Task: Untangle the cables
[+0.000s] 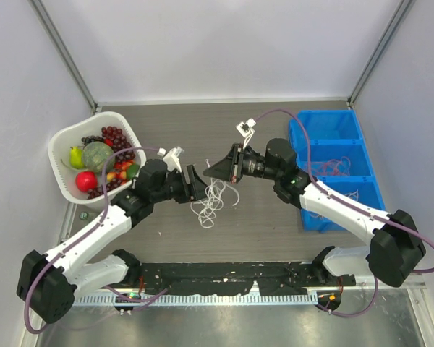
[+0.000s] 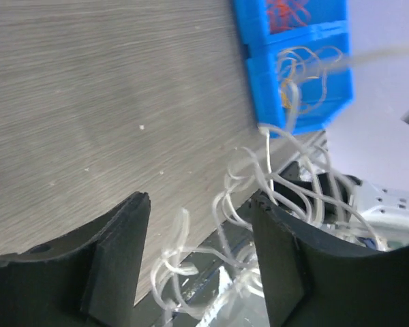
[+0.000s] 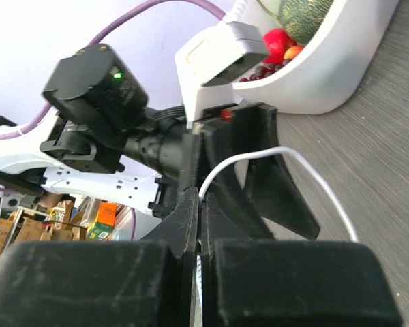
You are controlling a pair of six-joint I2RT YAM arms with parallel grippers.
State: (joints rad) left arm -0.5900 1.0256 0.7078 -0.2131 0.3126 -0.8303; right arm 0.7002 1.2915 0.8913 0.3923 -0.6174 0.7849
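Tangled white cables [image 1: 213, 199] hang above the middle of the bench [image 1: 275, 235], away from its edges.
The left gripper [image 1: 196, 181] is open beside them; the right gripper [image 1: 209, 171] pinches one strand, and the tangle hangs down from it.

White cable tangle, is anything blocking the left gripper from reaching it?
Nothing visible. The open left gripper is at the white cable tangle, strands looping between its fingers; the right gripper is shut on one strand.

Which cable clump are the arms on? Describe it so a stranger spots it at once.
Above the grey table, look midway between the white fruit basket and the blue bin. There is a loose tangle of white cables. Unlike the bin's red and orange cords, it is all white.
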